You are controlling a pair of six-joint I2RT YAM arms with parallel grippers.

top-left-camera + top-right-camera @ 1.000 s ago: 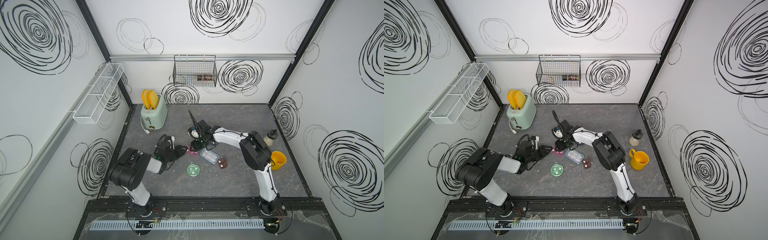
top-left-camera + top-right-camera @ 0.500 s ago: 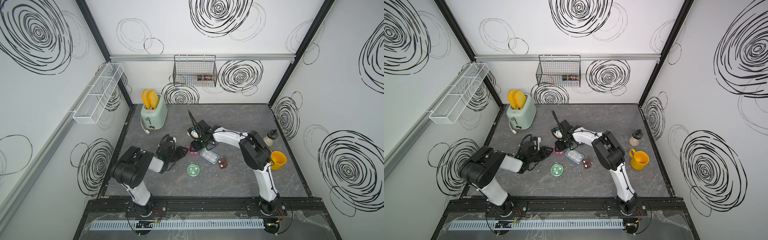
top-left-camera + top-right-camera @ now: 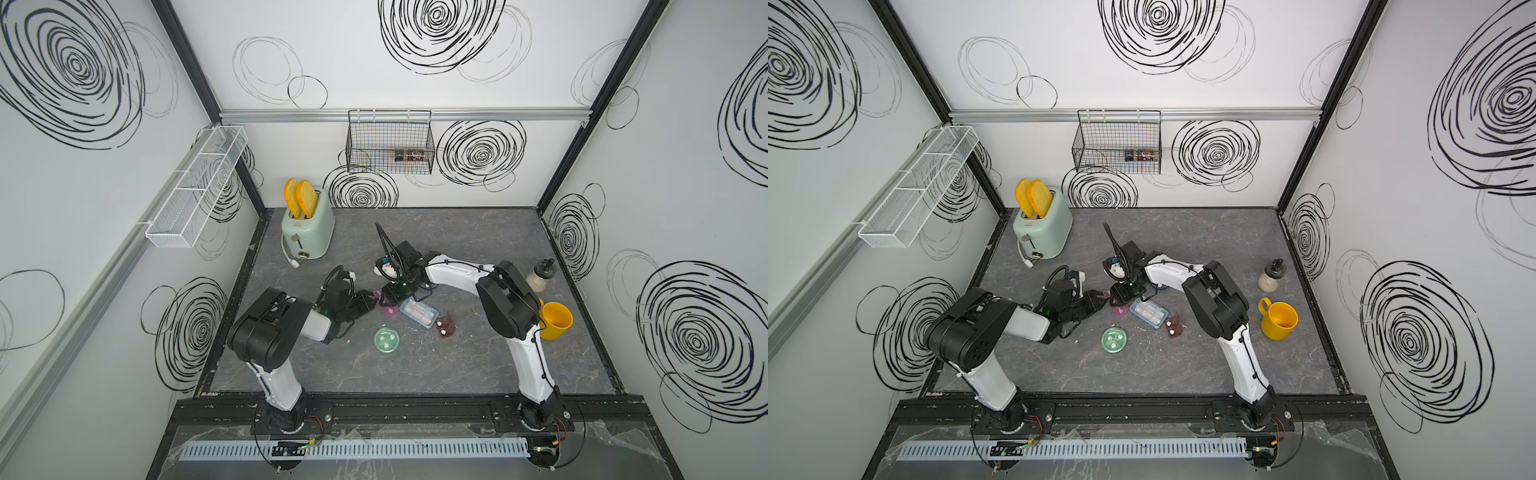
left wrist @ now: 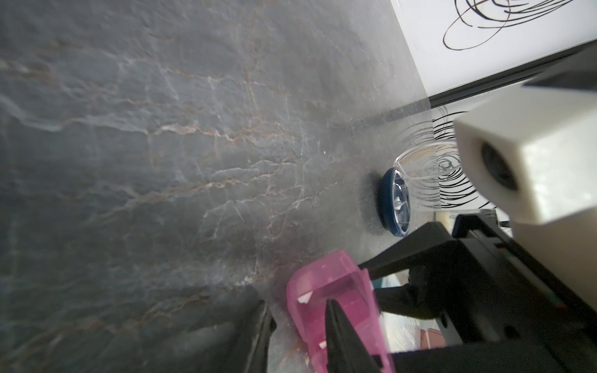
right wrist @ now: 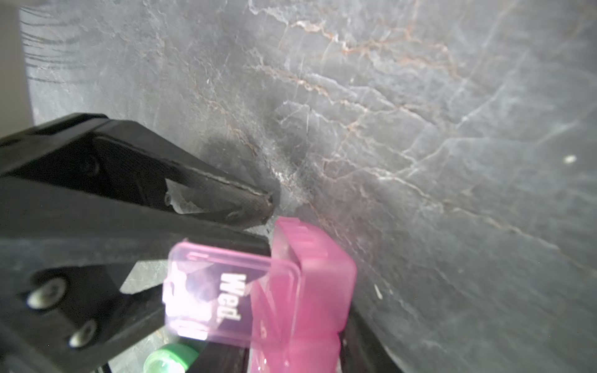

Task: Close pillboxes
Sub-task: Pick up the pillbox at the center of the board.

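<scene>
The grey marbled desk carries everything, and both arms meet near its middle at the pink pillbox. The right end effector is partly closed on the box's body, fingers against its sides. The left end effector is partly open: one finger lies over the open compartment, and the other is outside the wall, with desk showing between. The "Wed" lid stands raised. Just beside lie the blue-grey pillbox, the green round pillbox and the small brown pillbox. The left wrist view shows a dark-blue round pillbox, clear lid up.
</scene>
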